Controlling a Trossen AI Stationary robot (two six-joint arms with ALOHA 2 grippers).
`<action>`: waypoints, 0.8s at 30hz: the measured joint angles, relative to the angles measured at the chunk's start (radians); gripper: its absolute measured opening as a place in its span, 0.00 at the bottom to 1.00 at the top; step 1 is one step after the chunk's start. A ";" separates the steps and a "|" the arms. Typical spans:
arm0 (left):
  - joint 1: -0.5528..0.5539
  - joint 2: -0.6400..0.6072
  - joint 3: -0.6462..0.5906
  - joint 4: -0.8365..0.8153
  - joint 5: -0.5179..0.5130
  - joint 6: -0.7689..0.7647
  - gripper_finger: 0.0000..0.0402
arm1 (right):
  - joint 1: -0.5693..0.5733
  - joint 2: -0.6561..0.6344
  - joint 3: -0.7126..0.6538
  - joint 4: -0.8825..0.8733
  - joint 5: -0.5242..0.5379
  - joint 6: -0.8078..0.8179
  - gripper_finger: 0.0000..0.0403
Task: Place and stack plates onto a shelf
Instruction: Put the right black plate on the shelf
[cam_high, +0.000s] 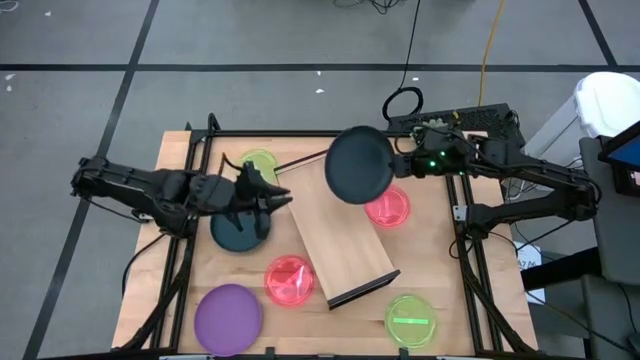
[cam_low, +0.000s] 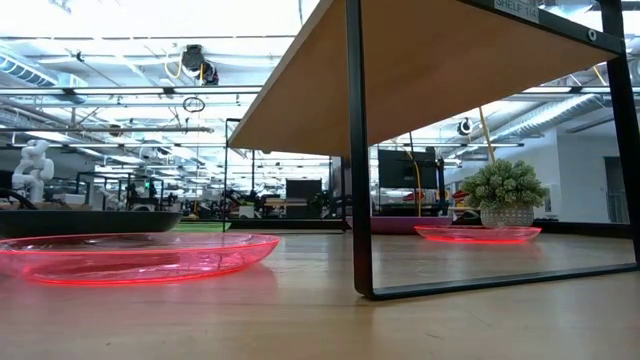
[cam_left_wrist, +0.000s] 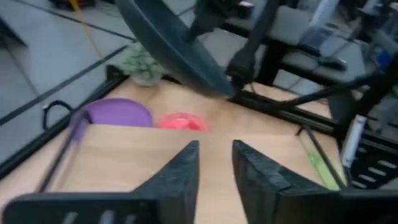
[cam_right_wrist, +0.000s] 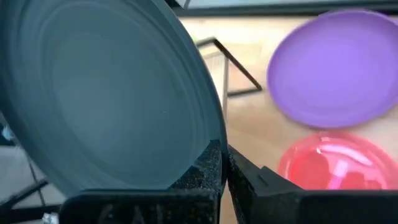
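Observation:
My right gripper (cam_high: 400, 165) is shut on a dark teal plate (cam_high: 358, 165), held above the far end of the light-wood shelf (cam_high: 340, 235). My left gripper (cam_high: 272, 197) is open and empty, well above a second dark teal plate (cam_high: 238, 232) that lies flat on the table left of the shelf. A purple plate (cam_right_wrist: 336, 68) lies by the shelf's far end, hidden in the high view by the held plate. Another purple plate (cam_high: 228, 316), two pink plates (cam_high: 388, 208) (cam_high: 290, 280) and two green plates (cam_high: 258, 162) (cam_high: 410, 320) lie flat on the table. My right gripper pinches the dark teal plate's rim (cam_right_wrist: 208, 152) between its two fingers, coming from the table's right side. The plate is lifted clear of the shelf and the table. It is partly tilted, its face (cam_left_wrist: 168, 43) turned mostly upward.
The shelf stands slantwise across the table's middle, with a dark rail (cam_high: 362, 288) at its near end. In the low view its board (cam_low: 450, 60) and a leg (cam_low: 358, 150) rise close by. A small potted plant (cam_low: 505, 192) stands at the table's far side.

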 joint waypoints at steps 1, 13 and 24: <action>0.010 -0.001 0.010 0.008 -0.014 0.000 0.30 | 0.000 0.002 0.000 0.009 0.016 -0.001 0.00; 0.120 0.001 0.027 0.185 -0.174 0.033 0.61 | 0.001 0.063 0.000 0.122 0.165 -0.025 0.00; 0.214 0.070 0.025 0.295 -0.205 0.062 0.63 | 0.006 0.167 0.000 0.331 0.166 -0.078 0.00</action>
